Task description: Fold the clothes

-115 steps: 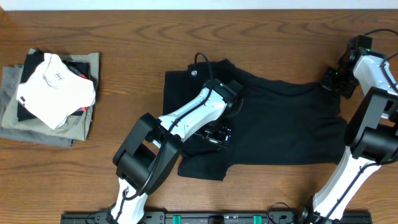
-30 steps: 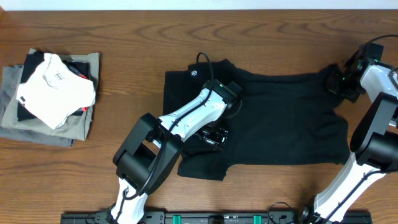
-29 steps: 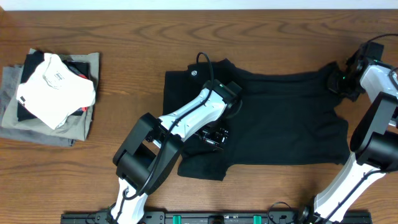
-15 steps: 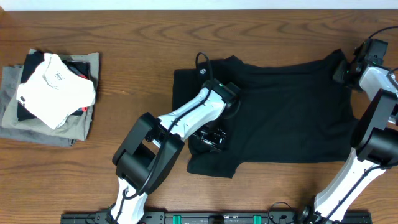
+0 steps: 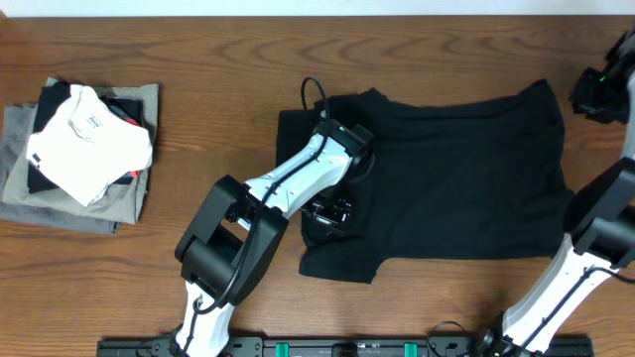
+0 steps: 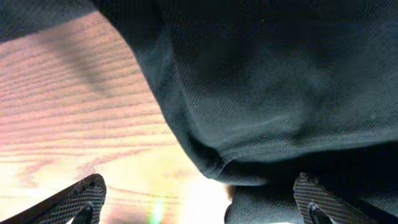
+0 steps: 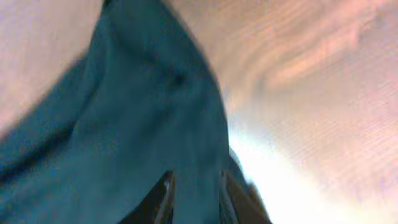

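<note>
The plain black short-sleeved T-shirt of soft fabric (image 5: 456, 178) is being laid out flat on the brown wooden worktop (image 5: 198, 59). The spreading step is judged to be in hand, with no fold yet made. The left tool (image 5: 325, 211) is being held spread wide, nothing pinched. The shirt is lying directly beneath it, with a rumpled hem just ahead of its 2 fingers. The right tool (image 5: 598, 94) is being held just beyond the shirt's corner, its fingers slightly parted and empty, cloth lying ahead of them. For the next move, 2 matching edges are likely being called for: each tool lowered onto a hem, pressed together on it, then carried across the shirt.
</note>
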`<state>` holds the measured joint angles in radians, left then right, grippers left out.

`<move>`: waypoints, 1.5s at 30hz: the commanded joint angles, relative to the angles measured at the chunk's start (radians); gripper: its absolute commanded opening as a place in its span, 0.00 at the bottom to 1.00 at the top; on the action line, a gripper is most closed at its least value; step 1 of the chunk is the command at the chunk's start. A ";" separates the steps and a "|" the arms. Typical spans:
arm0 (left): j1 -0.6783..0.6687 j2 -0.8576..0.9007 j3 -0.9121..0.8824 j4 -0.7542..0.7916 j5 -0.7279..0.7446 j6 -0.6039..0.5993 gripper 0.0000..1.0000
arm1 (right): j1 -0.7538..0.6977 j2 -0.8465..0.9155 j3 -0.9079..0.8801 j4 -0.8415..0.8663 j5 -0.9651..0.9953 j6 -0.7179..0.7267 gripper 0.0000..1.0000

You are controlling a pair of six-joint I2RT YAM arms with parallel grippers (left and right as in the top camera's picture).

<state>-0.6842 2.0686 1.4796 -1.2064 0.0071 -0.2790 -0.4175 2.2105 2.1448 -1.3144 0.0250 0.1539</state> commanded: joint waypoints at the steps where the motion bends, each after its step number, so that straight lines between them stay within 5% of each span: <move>1: 0.002 0.004 -0.006 0.004 -0.019 0.016 0.98 | -0.002 -0.011 0.033 -0.134 -0.034 0.009 0.22; 5: 0.002 0.004 -0.006 0.008 -0.019 0.016 0.98 | 0.000 -0.011 -0.072 -0.209 -0.025 0.009 0.15; 8: 0.002 0.004 -0.006 0.009 -0.019 0.016 0.98 | -0.003 -0.011 -0.169 -0.193 -0.025 0.034 0.01; 16: 0.002 0.004 -0.006 0.008 -0.019 0.016 0.98 | -0.007 -0.011 -0.461 0.000 -0.003 0.047 0.01; 27: 0.002 0.004 -0.006 0.013 -0.019 0.016 0.98 | -0.103 -0.011 -0.636 0.224 0.069 0.073 0.01; 36: 0.002 0.004 -0.006 0.014 -0.019 0.017 0.98 | -0.178 -0.011 -0.634 0.274 0.069 0.065 0.01; 45: 0.002 -0.001 -0.002 0.053 -0.019 0.040 0.98 | -0.155 -0.013 -0.477 0.105 0.068 0.072 0.04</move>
<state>-0.6842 2.0686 1.4796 -1.1603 -0.0006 -0.2718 -0.5797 2.1864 1.6051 -1.1847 0.0620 0.2096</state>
